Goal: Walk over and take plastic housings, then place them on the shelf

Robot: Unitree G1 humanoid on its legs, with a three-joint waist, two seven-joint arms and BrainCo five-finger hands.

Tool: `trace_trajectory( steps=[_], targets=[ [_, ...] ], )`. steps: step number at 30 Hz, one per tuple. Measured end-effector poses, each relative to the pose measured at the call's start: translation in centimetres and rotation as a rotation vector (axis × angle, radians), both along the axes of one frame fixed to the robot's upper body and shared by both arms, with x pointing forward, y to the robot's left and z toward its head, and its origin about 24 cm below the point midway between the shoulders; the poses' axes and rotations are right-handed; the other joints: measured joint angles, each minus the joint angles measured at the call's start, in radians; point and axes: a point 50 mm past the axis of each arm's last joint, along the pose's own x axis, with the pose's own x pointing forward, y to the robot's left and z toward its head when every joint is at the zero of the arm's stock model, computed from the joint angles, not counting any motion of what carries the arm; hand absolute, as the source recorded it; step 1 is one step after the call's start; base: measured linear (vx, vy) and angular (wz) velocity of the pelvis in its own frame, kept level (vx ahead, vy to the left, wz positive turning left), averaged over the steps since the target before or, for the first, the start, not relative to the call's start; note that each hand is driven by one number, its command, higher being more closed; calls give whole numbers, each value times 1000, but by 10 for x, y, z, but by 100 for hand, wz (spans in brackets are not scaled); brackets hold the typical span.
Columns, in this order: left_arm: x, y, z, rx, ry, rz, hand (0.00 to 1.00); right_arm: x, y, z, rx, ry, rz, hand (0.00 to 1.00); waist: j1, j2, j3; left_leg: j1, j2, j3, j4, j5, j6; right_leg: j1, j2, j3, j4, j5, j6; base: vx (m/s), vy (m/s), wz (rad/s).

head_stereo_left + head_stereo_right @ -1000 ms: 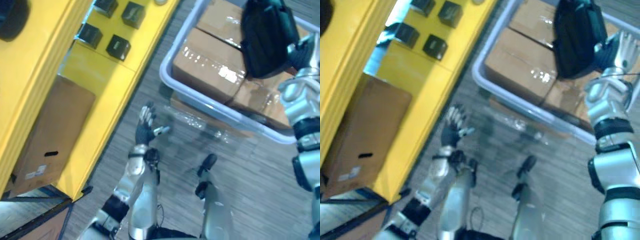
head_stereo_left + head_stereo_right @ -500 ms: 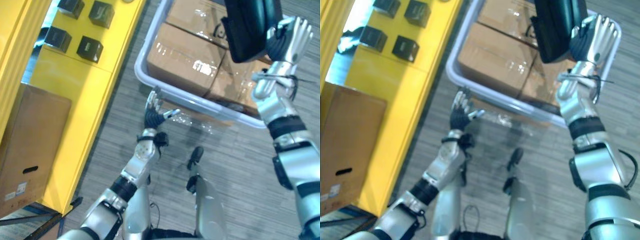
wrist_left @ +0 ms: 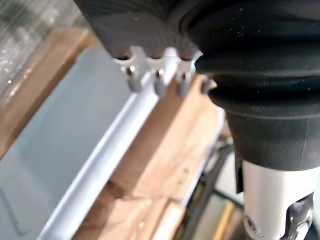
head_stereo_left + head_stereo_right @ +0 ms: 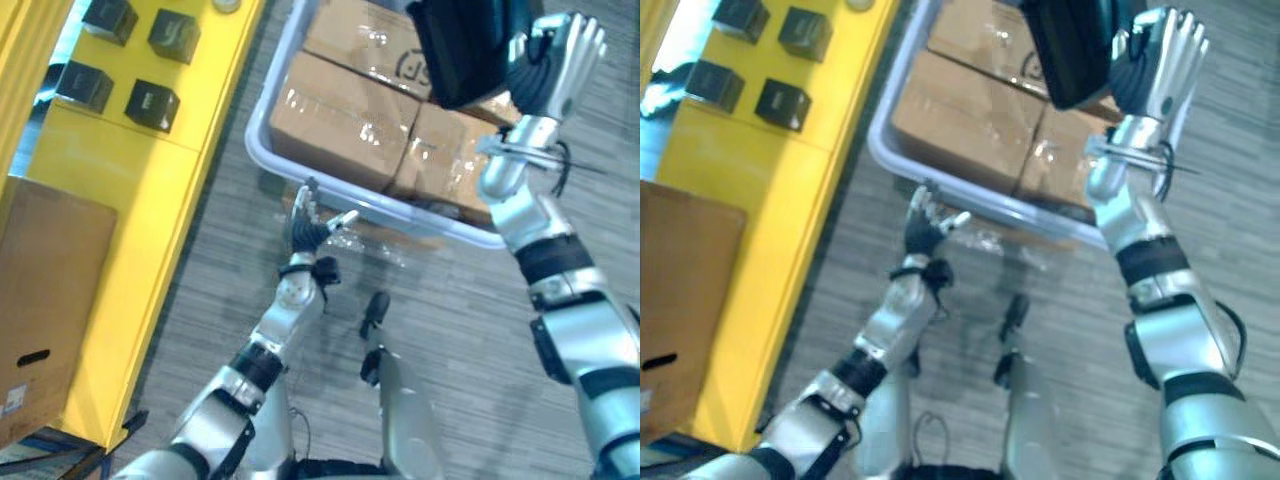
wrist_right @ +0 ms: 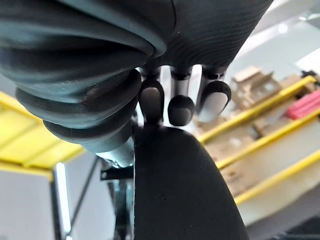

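Here, right hand [image 4: 550, 70] fingers grip the housing [image 4: 460, 45]; left hand [image 4: 303, 230] fingers splay beside tray rim [image 4: 254, 140].

Warehouse or stockroom. Yellow shelving [image 4: 190, 140] carries small black boxes [image 4: 152, 103] and a large brown carton [image 4: 45, 290]. A grey plastic tote [image 4: 257, 148] packed with taped cardboard cartons [image 4: 335, 120] stands on grey striped flooring [image 4: 460, 330]. The right wrist view shows long yellow rack beams [image 5: 260, 107] loaded with boxes.
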Motion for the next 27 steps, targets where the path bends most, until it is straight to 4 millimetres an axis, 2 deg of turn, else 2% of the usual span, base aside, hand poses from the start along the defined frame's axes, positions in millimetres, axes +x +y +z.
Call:
trace_trajectory(
  steps=[4,6,8,10,11,14,22,27],
  targets=[
    [20,4,24,19,-21,68,0,-5,23,3,-11,-46,95,100,-33,-23,0,6,29,23,34,-29,-3,-1,24,27,0,4,-2,-64,32,-30],
    [28,4,38,29,-43,86,0,-7,34,4,-12,-66,139,100,-67,-50,-2,11,35,36,40,-33,-2,-4,29,43,0,6,-1,-70,48,-21],
    [30,2,46,22,-64,86,0,-9,41,5,-24,-82,164,100,-78,-69,-2,28,37,59,31,-35,-2,-6,30,61,-1,9,0,-53,32,-26],
    [31,1,54,-22,-82,83,0,-12,44,7,-46,-102,186,100,-88,-70,-2,43,38,79,27,-38,-1,-6,31,77,-3,11,3,-49,32,-25],
    [31,2,60,-36,-98,97,0,-12,46,7,-54,-110,199,100,-103,-70,-2,44,37,81,26,-38,-1,-6,31,83,-5,12,4,-45,31,-8],
    [32,4,69,-109,-113,120,0,-14,51,8,-93,-128,219,100,-112,-70,-2,64,35,107,10,-38,-1,-7,31,102,-12,17,6,-47,26,-15],
    [36,11,80,-323,-97,116,0,-21,62,11,-152,-169,276,100,-147,-70,-2,79,29,128,-14,-37,-1,0,31,120,-40,31,8,-42,22,-7],
    [37,13,82,-442,-94,94,0,-21,75,3,-213,-138,322,100,-159,-70,-2,118,19,132,-40,-37,-1,33,28,124,-59,34,11,-40,43,1]
  ],
)
